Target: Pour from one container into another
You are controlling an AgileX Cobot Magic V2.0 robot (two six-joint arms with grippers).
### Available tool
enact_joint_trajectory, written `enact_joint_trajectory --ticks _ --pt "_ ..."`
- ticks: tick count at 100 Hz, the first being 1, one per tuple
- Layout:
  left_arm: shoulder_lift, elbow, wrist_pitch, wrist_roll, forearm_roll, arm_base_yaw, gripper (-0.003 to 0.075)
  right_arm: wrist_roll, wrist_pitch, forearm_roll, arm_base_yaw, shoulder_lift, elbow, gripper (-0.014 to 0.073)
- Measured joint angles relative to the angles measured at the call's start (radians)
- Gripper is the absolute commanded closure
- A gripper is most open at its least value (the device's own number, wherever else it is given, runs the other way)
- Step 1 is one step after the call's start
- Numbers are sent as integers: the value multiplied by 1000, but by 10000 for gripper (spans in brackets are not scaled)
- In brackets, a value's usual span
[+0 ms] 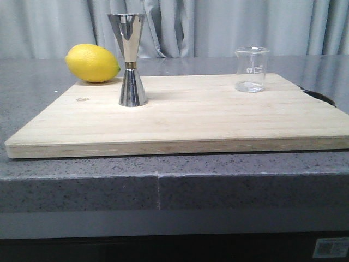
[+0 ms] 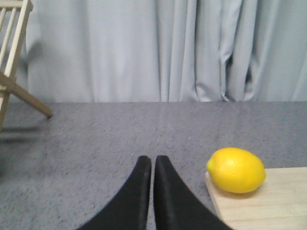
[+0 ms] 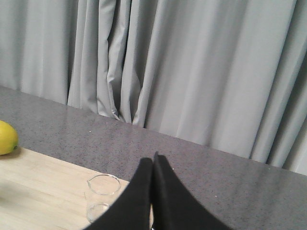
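Observation:
The clear glass beaker [image 1: 251, 69] stands upright at the back right of the wooden board [image 1: 185, 114]. The steel hourglass jigger [image 1: 131, 60] stands upright at the board's back left, taller than the beaker. Neither gripper shows in the front view. In the left wrist view my left gripper [image 2: 152, 160] is shut with nothing in it, over the grey counter beside the board's corner; the jigger is out of that view. In the right wrist view my right gripper [image 3: 152, 160] is shut and empty, raised well above the beaker [image 3: 102, 199], apart from it.
A yellow lemon [image 1: 92, 63] lies at the board's back left corner, close behind the jigger, and the lemon [image 2: 236, 170] shows near my left gripper. A wooden rack [image 2: 12, 62] stands farther off on the counter. Grey curtains hang behind. A dark object [image 1: 319, 96] peeks out past the board's right edge.

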Motion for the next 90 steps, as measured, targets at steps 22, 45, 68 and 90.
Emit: enact_joint_trajectory --ticks 22,45,68,90 --pt "-3 41 26 -724 771 0 739 0 0 0 0 0 0 662" --pt "-3 70 12 -1059 1103 22 739 0 0 0 0 0 0 662" --pt "-16 129 -156 -1081 1172 77 739 0 0 0 0 0 0 662" --pt "-104 288 -239 -1109 1202 122 739 0 0 0 0 0 0 662"
